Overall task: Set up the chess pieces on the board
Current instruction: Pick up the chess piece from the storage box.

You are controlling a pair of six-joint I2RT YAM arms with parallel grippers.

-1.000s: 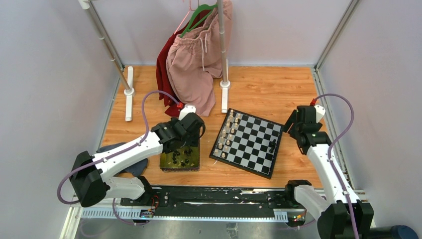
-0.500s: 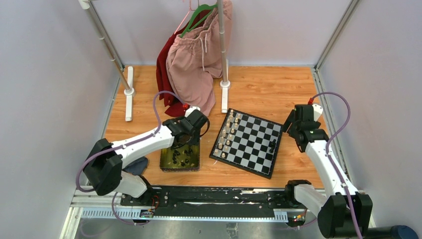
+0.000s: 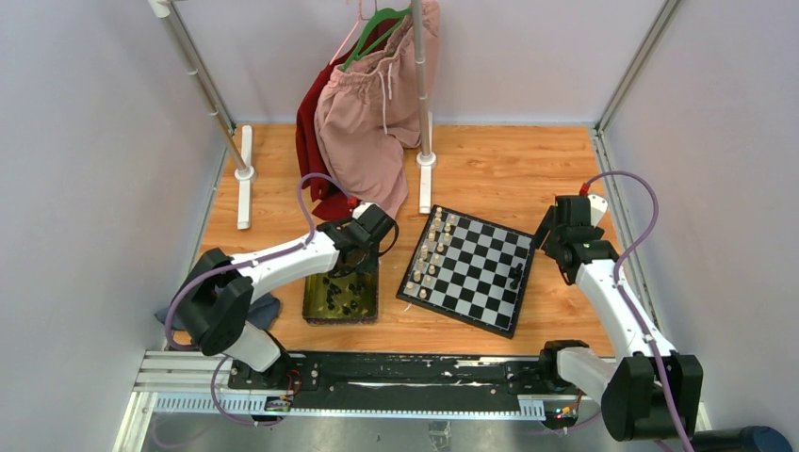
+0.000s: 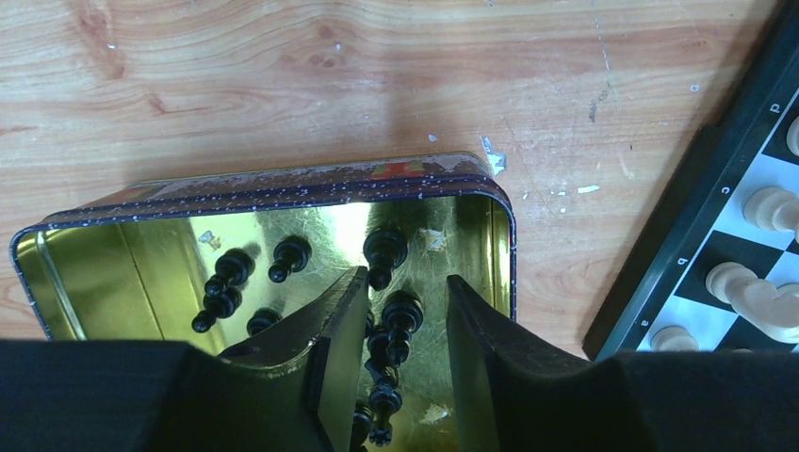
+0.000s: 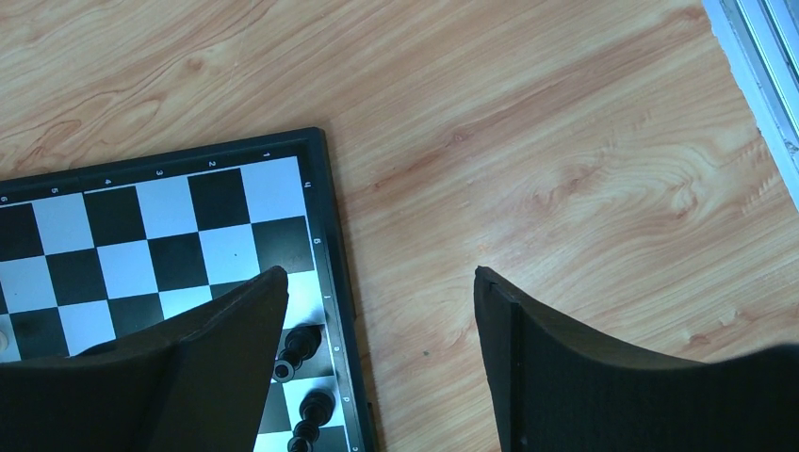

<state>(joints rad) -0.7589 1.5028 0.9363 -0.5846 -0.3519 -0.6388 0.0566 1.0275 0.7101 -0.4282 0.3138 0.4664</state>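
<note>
Inside the tray (image 4: 264, 184), your left jaws stand partly spread around 1 of the black chess pieces (image 4: 400, 315). Gold shows on both sides of it, so I judge nothing is pinched yet. That piece seems to lie with its long axis along the gap, head toward the tray's near wall. More pieces are heaped at its near end, so a squeeze could catch 2. The tray's right wall is just beside the jaws; lift straight up before crossing it.

The board (image 3: 471, 273) lies just right of the tray, with cream pieces (image 4: 744, 287) along its tray-side edge. The left arm (image 3: 283, 268) is the nearer one. Your right jaws hang wide apart and empty over the board edge farthest from the tray, near 2 black pieces. Bare counter (image 5: 565, 141) lies beyond that edge.
</note>
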